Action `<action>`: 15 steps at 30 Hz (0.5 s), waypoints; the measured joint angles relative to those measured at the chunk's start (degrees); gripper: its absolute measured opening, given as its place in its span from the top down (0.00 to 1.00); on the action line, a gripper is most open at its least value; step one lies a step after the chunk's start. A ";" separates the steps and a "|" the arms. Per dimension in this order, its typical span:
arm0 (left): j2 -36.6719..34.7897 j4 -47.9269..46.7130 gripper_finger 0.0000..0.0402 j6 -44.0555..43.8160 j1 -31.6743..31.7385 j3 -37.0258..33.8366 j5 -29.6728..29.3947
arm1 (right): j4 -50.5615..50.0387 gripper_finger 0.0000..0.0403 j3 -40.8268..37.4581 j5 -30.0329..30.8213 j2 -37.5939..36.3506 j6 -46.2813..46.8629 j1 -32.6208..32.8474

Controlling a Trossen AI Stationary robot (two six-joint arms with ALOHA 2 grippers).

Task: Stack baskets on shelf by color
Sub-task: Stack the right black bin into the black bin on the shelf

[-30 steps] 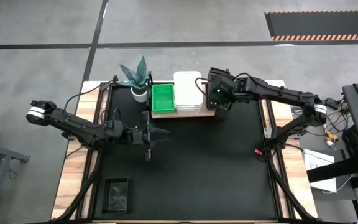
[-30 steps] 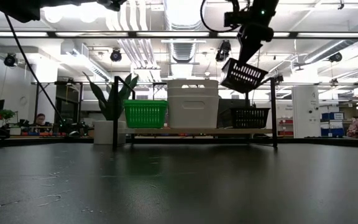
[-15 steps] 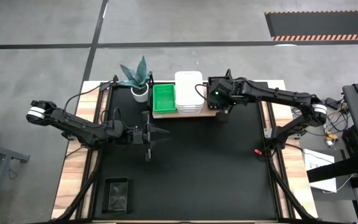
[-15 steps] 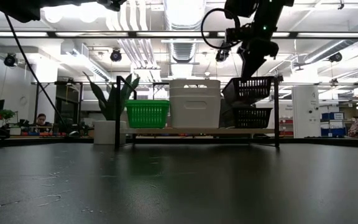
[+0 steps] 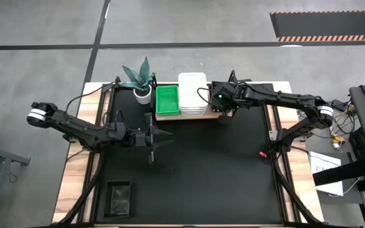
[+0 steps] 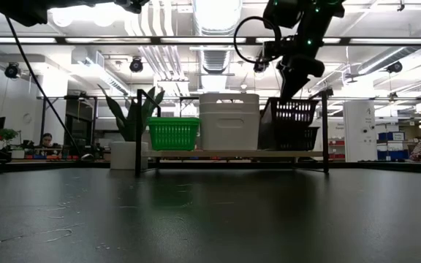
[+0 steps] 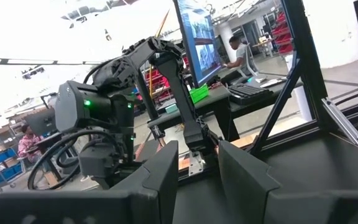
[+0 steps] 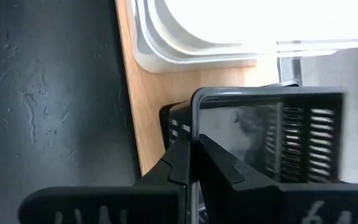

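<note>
A large matte black table (image 5: 189, 177) carries everything. Near its front left corner lies a small black basket (image 5: 119, 197), a shallow rectangular tray with rounded corners, alone and well apart from the rest.

Toward the middle of the table, on the left side, the left gripper (image 5: 160, 137) hovers above the surface with its two dark fingers (image 7: 160, 180) spread a moderate way apart and nothing between them.

Along the table's far edge sits the shelf (image 6: 232, 154), a flat light-brown wooden board with thin black metal posts at its ends. At its left end rests a bright green basket (image 6: 172, 134) with finely slotted walls. Just beside it, in the middle, stands a stack of white baskets (image 6: 229, 121), smooth-walled and taller than the green one.

At the shelf's right end the right gripper (image 8: 194, 163) pinches the rim of a black slotted basket (image 6: 289, 115), its fingers closed narrowly on the thin plastic wall. That basket sits nested in another black basket (image 6: 298, 139) resting on the board.

Beyond the shelf's left end, at the table's far left corner, stands a spiky green plant (image 5: 138, 76) in a white pot.
</note>
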 joint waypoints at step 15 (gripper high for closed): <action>0.00 0.11 0.75 0.04 0.00 -0.02 0.02 | 3.01 0.87 -3.41 1.44 0.02 -2.33 -1.53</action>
